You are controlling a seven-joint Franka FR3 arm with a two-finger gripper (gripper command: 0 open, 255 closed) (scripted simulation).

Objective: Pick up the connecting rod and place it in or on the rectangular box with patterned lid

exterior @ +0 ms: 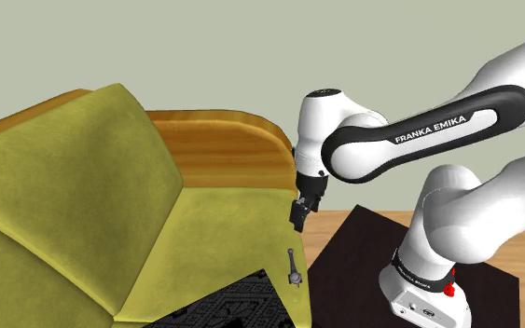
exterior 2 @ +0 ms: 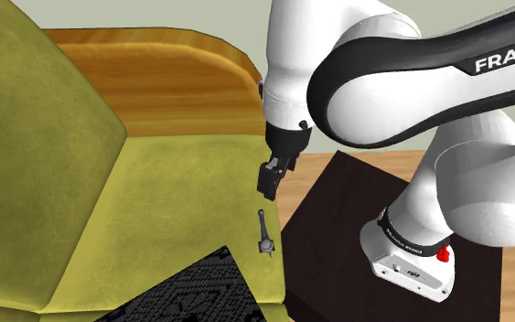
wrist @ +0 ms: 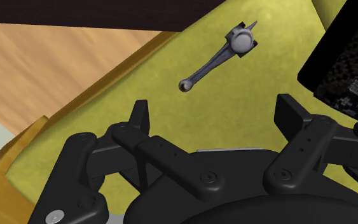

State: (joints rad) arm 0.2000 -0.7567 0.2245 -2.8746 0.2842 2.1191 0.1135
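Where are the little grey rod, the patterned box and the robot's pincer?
connecting rod (wrist: 212, 63), wrist view, middle of its shaft.
patterned box (exterior: 241, 304), shoulder view, on its dark patterned lid.
pincer (wrist: 214, 105), wrist view, midway between its open fingertips.

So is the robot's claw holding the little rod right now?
No, the gripper is open with nothing between its fingers, and the connecting rod lies on the yellow-green cushion beyond it.
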